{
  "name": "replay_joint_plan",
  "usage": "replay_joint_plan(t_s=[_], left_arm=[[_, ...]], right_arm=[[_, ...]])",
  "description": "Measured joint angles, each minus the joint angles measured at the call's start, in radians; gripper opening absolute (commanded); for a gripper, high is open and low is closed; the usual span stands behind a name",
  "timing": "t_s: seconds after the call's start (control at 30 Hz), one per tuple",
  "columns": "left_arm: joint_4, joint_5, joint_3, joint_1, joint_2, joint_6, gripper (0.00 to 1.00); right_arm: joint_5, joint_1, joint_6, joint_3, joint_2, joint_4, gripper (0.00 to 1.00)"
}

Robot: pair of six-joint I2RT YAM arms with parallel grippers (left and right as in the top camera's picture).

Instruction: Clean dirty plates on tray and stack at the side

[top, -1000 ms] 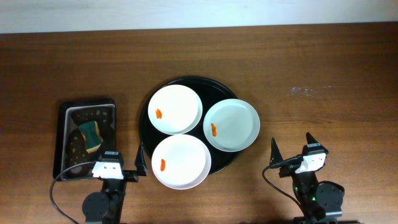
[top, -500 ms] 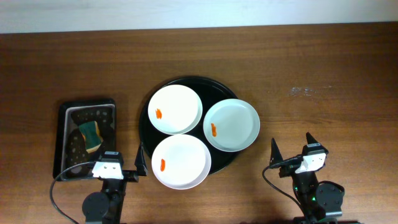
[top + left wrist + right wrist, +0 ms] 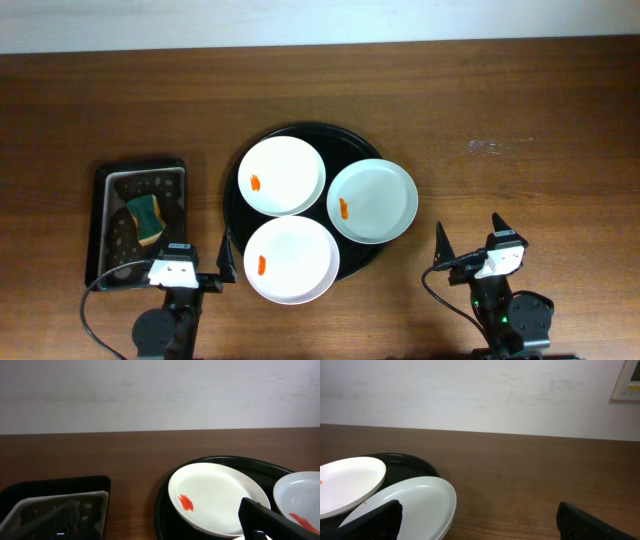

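Three white plates lie on the round black tray point(image 3: 345, 150). Each has a small orange smear: one at the back left point(image 3: 285, 172), one at the right point(image 3: 378, 198), one at the front point(image 3: 295, 258). My left gripper point(image 3: 176, 262) is open and empty at the front edge, left of the front plate. My right gripper point(image 3: 469, 236) is open and empty, right of the tray. The left wrist view shows the back-left plate point(image 3: 220, 495) and the tray's rim point(image 3: 162, 505) between my open left fingers point(image 3: 155, 530). The right wrist view shows the right plate point(image 3: 417, 502) beside my open right fingers point(image 3: 480, 527).
A small rectangular dark tray point(image 3: 108, 182) with a green-yellow sponge point(image 3: 146, 217) stands at the left, just beyond my left gripper; it also shows in the left wrist view point(image 3: 55, 500). Bare wooden table point(image 3: 520, 130) lies right of the round tray, with a faint whitish mark.
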Motion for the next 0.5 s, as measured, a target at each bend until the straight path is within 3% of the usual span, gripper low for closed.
replay_joint_plan(t_s=[0.3, 0.4, 0.5], left_arm=[[0.01, -0.046, -0.002, 0.0, 0.001, 0.0, 0.99], [0.125, 0.018, -0.005, 0.0, 0.002, 0.0, 0.99], [0.216, 0.051, 0.045, 0.0, 0.029, 0.0, 0.99]], right_arm=[[-0.005, 0.0, 0.005, 0.0, 0.0, 0.014, 0.99], [-0.137, 0.0, 0.064, 0.002, 0.001, 0.026, 0.99], [-0.205, 0.0, 0.077, 0.177, 0.101, -0.129, 0.99]])
